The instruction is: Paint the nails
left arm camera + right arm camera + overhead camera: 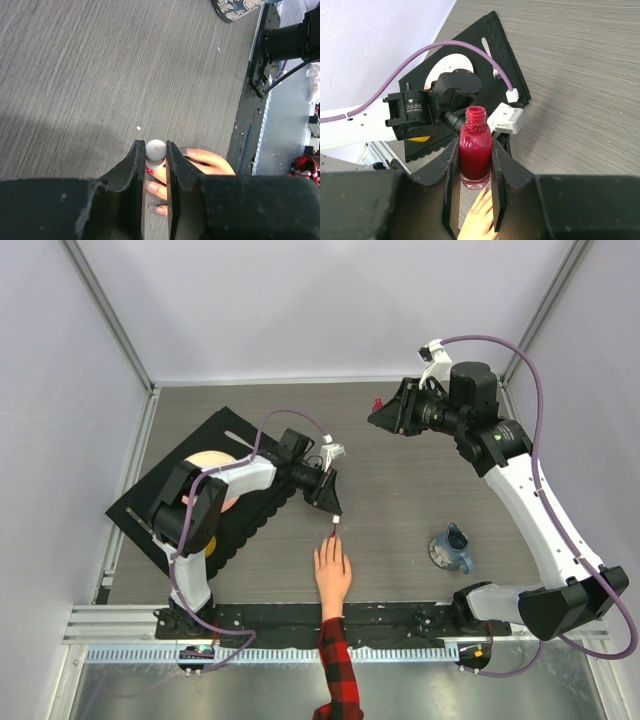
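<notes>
A pale hand [333, 570] with a red-and-black plaid sleeve [338, 670] lies flat near the table's front edge, fingers pointing away. My left gripper [333, 516] is shut on the white brush cap [155, 149], held just above the fingertips; a red tip touches a fingertip below the cap. In the left wrist view two skin-coloured nails [153, 188] show between the jaws. My right gripper [385, 412] is shut on the open red polish bottle [475, 150] and holds it in the air at the back right.
A black mat [170, 495] with a pale plate [205, 462] and a fork [489, 59] lies at the left. A blue mug on a coaster [452, 550] stands at the front right. A black rail [400, 615] runs along the near edge.
</notes>
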Motion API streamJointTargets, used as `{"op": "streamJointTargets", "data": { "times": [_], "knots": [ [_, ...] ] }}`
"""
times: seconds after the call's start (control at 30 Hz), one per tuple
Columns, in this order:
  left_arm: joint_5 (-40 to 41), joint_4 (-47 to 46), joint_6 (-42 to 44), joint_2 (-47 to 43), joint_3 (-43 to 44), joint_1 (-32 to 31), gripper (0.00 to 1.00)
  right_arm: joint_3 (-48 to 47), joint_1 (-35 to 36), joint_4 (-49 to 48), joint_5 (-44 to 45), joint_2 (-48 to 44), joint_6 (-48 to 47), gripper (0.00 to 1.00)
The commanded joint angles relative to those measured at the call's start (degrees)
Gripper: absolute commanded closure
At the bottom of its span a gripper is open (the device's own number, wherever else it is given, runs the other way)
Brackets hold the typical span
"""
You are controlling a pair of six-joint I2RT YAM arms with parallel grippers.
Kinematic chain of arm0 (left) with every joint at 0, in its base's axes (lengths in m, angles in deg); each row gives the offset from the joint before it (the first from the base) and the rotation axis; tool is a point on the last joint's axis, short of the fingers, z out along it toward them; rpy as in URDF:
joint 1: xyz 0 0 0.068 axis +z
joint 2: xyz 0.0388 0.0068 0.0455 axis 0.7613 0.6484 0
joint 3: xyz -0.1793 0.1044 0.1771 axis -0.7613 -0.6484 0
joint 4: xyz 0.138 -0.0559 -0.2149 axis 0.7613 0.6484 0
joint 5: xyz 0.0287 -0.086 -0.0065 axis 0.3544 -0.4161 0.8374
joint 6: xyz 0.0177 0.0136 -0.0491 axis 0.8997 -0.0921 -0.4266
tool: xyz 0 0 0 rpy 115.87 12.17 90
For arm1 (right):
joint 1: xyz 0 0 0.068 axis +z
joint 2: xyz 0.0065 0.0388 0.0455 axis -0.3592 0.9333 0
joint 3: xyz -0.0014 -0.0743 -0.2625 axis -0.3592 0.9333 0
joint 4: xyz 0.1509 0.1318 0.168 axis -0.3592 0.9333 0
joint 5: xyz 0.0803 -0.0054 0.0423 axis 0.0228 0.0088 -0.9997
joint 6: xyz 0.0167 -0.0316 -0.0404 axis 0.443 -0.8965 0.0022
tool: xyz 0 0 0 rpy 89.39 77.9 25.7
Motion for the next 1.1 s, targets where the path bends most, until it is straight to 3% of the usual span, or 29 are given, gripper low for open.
{"op": "streamJointTargets", "data": {
  "times": [0.0, 1.07],
  "knots": [
    [-1.6, -0.5, 0.3, 0.2, 0.5, -0.6, 1.0, -0.7, -0.2, -3.1, -0.9, -1.1, 0.1, 0.99],
    [-0.6, -0.2, 1.6, 0.9, -0.1, -0.6, 1.0, -0.9, -0.2, -2.7, -1.0, -0.8, 0.1, 0.99]
  ]
}}
